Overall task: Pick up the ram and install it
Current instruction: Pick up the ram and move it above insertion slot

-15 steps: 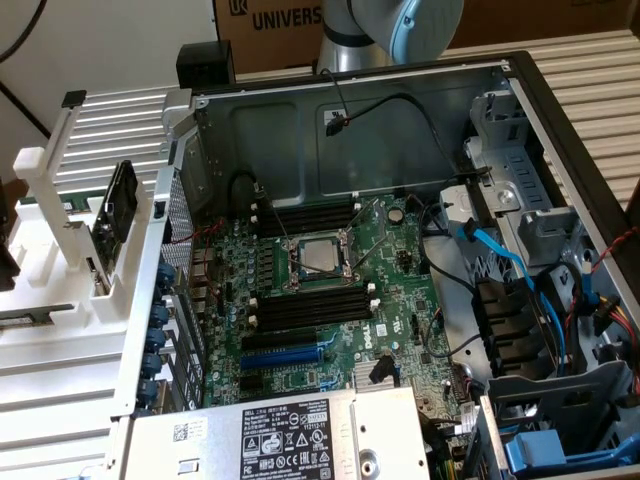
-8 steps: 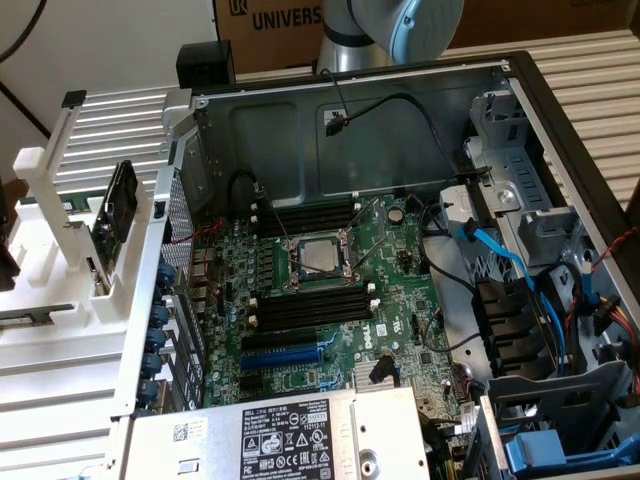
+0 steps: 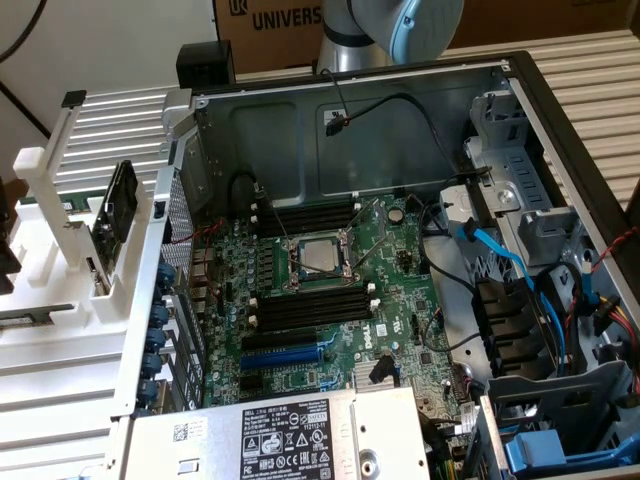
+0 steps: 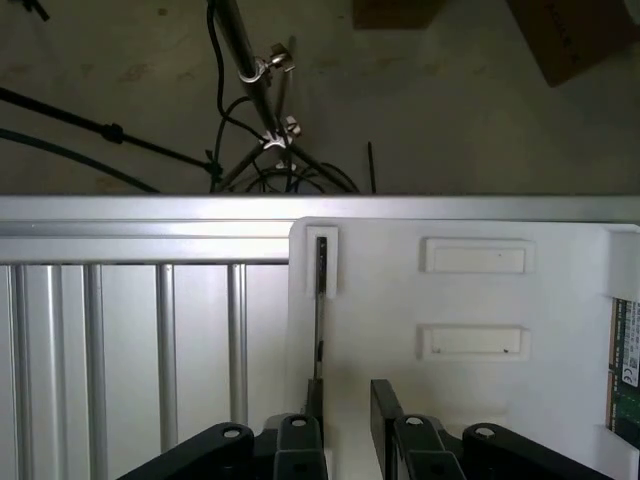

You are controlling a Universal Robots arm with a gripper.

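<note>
Reading "UNIVERS" in dark letters on the cardboard box (image 3: pixel 270 20) behind the arm (image 3: pixel 390 25); finding fine print on the black sticker (image 3: pixel 290 445) of the grey power box (image 3: pixel 395 430), not legible. Looking into the open computer case (image 3: pixel 270 130): seeing a green main board (image 3: pixel 400 300) with black memory slots (image 3: pixel 310 305), a blue slot (image 3: pixel 285 356) and blue cables (image 3: pixel 497 252). Seeing the ram (image 3: pixel 119 203) standing tilted in a white rack (image 3: pixel 40 190) outside the case, at the exterior view's left. In the wrist view, hovering over the white rack with the gripper (image 4: pixel 350 392), its black fingers (image 4: pixel 300 445) spread apart and gripping nothing. Catching the ram (image 4: pixel 626 360), green with a white label, well off to one side of the jaws, not between them. Noting a thin dark strip (image 4: pixel 320 320) standing on edge in a white clip (image 4: pixel 331 285), just ahead of one finger.
</note>
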